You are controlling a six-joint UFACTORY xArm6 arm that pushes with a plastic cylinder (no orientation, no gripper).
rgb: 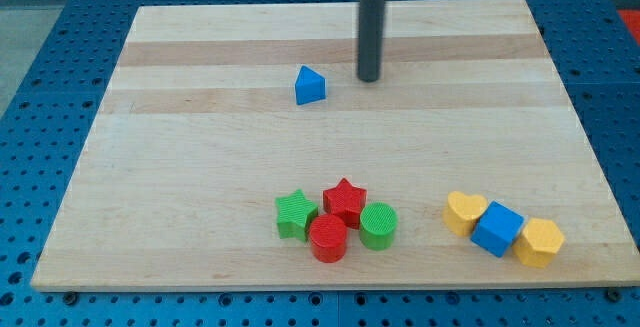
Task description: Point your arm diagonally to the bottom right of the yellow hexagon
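The yellow hexagon [539, 242] lies near the board's bottom right corner, touching a blue cube [497, 228] on its left. A yellow heart [465, 212] touches the cube's other side. My tip [369, 77] is at the end of the dark rod in the upper middle of the board, far up and to the left of the yellow hexagon. A blue triangle [310, 85] sits just left of my tip, apart from it.
A cluster sits at the bottom middle: green star [296, 214], red star [345, 201], red cylinder [328, 238], green cylinder [379, 225]. The wooden board [200, 147] lies on a blue perforated table [40, 67]. The board's right edge is close to the hexagon.
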